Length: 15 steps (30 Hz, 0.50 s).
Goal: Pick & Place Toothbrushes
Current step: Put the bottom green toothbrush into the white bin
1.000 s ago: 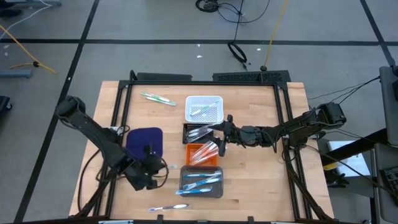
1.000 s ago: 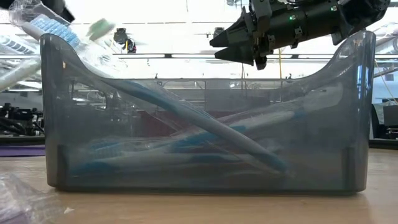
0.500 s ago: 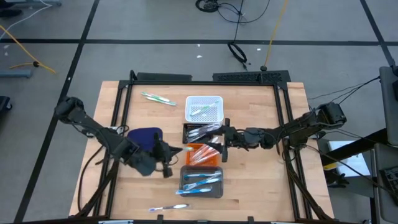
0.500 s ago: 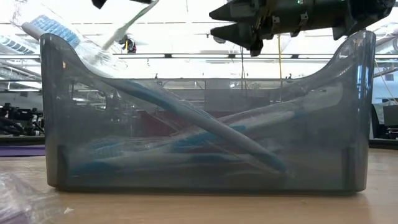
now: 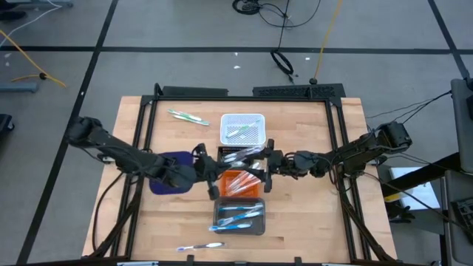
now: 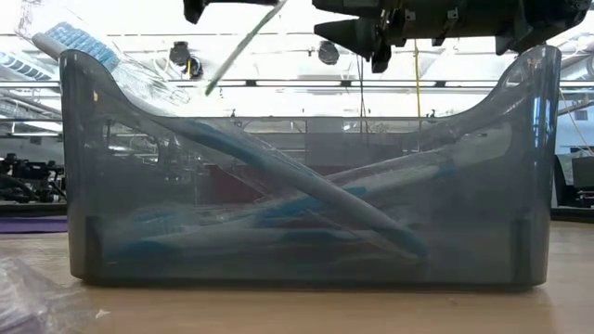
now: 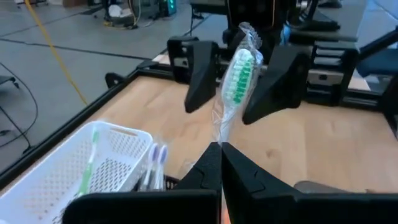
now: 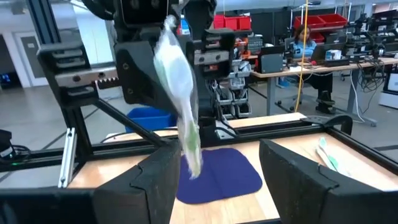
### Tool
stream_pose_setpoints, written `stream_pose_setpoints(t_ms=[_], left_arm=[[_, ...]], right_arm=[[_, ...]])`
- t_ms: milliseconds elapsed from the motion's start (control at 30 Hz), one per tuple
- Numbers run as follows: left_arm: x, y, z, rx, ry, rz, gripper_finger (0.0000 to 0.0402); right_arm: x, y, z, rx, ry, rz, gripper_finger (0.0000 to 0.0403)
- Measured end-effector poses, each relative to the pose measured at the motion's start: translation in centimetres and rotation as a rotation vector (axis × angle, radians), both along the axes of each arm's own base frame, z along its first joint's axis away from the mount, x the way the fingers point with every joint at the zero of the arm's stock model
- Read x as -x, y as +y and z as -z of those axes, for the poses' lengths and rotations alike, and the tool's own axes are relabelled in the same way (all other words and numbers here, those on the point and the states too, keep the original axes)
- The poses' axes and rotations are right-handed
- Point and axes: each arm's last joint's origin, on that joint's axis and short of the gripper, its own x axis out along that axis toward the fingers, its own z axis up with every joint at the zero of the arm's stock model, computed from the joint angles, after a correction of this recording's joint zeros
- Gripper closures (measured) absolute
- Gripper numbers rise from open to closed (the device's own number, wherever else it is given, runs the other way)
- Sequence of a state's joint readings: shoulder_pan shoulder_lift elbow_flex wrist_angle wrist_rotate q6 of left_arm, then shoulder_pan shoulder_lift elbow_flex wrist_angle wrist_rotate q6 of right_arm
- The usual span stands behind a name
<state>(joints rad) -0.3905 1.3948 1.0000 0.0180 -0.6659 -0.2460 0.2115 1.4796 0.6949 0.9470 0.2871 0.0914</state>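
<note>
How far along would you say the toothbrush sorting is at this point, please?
Done: toothbrushes already lie in the white basket, black tray, orange tray and grey bin. In hand: the left hand is shut on a wrapped green toothbrush, held up facing the open right hand. Left: loose toothbrushes near the table's far edge and near edge.

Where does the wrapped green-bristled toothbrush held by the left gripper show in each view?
High: toothbrush at the left gripper, beside the orange tray.
Low: thin slanted stick near the top, above the grey bin.
Left wrist: centre, bristles up.
Right wrist: hanging, centre-left.
Shared landmark: the open right gripper, facing it.
</note>
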Motion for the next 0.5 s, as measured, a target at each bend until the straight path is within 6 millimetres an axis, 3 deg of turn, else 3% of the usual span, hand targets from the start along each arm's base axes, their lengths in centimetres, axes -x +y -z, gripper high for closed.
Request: stream_pose_setpoints(t_ms=[500], left_arm=[[-2.6, 0.9, 1.8, 0.018, -0.014, 0.030, 0.0401]], right_arm=[[0.0, 0.0, -0.2, 0.001, -0.025, 0.006, 0.0194]])
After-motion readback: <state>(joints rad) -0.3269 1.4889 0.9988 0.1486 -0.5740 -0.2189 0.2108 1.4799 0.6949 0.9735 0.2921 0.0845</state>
